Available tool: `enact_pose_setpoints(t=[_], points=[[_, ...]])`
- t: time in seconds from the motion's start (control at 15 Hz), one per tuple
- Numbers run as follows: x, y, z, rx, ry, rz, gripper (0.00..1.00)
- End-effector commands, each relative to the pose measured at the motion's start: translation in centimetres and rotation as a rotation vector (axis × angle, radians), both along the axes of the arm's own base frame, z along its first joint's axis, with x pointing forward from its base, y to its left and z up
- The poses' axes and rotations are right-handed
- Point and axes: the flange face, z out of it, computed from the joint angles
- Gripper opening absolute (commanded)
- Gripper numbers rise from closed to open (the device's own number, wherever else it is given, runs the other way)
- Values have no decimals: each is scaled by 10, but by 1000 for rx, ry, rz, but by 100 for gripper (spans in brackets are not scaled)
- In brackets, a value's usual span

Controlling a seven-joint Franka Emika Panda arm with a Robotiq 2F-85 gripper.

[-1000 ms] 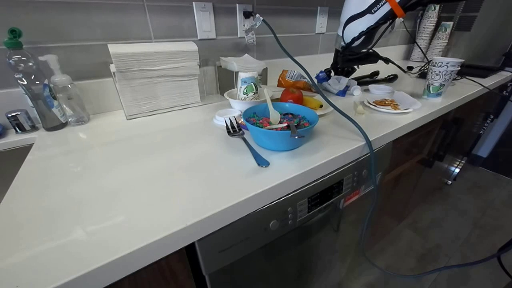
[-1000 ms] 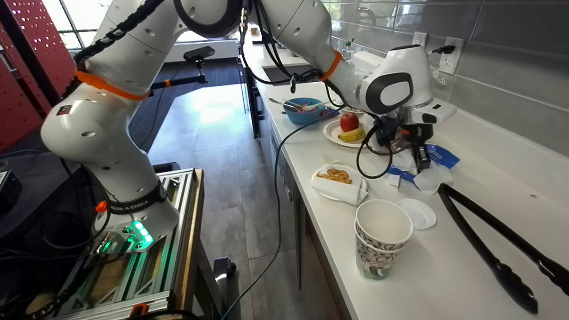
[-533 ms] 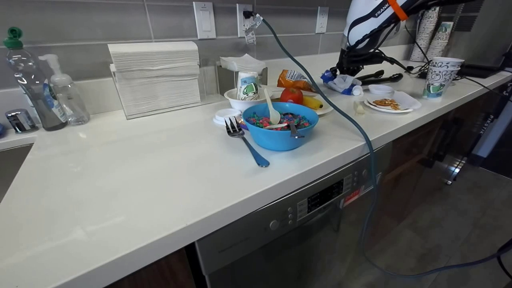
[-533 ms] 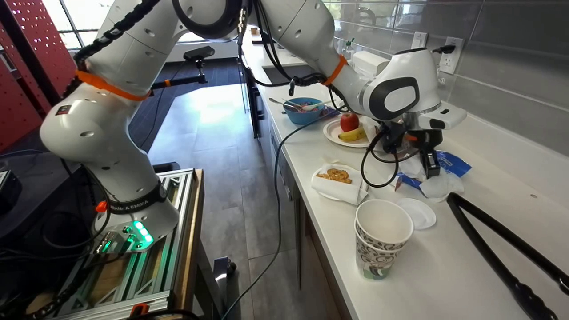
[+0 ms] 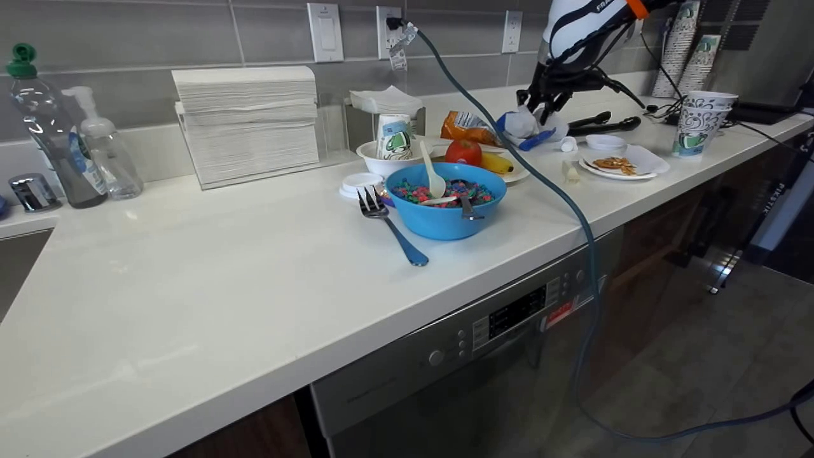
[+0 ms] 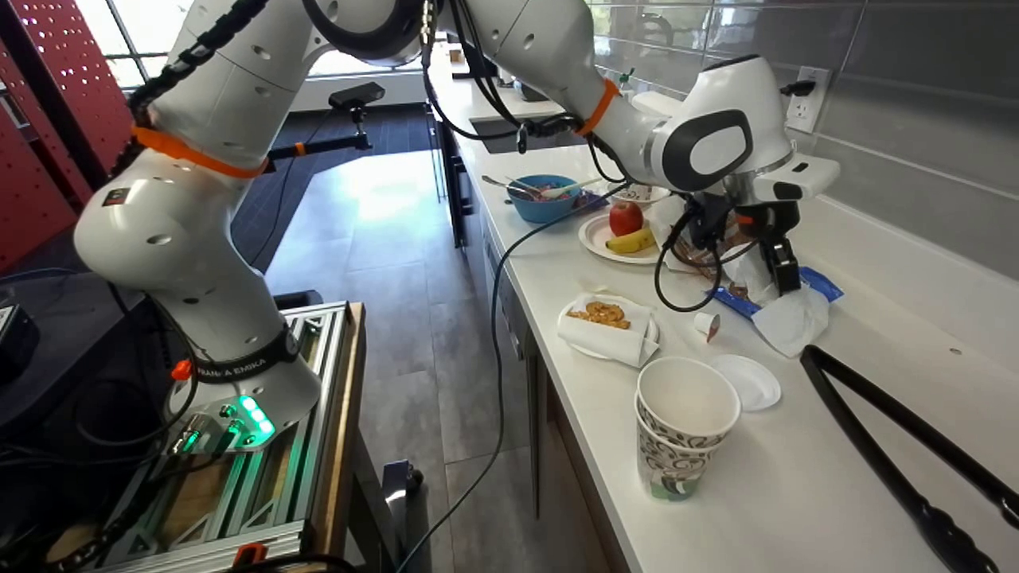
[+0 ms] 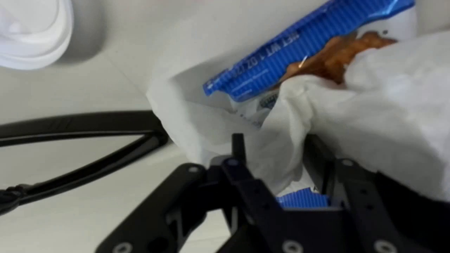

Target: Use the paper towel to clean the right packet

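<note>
One crumpled paper towel (image 7: 393, 119) | touching glossy blue-striped packet (image 7: 309, 52) | tool (image 7: 275, 142) parted, fingers apart

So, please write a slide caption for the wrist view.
Open gripper at a paper towel partly covering a packet, tongs nearby.

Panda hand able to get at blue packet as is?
Probably yes, in part: the open hand is close by and a blue strip of the packet lies bare. But the paper towel covers part of it near the hand, so towel may get pinched first.
</note>
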Motion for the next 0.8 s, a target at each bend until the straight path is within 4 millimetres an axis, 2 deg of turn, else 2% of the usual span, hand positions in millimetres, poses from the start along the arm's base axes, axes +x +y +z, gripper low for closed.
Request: enact_pose_setpoints(t=[0.0,0.07,0.2,0.4,0.73], points=[[-5,13,51,10,-55,4,79],[-7,18,65,18,-71,11,88],[-10,23,91,24,-106,19,99],[-23,34,121,60,-113,46,100],[-76,67,157,107,33,236,100]])
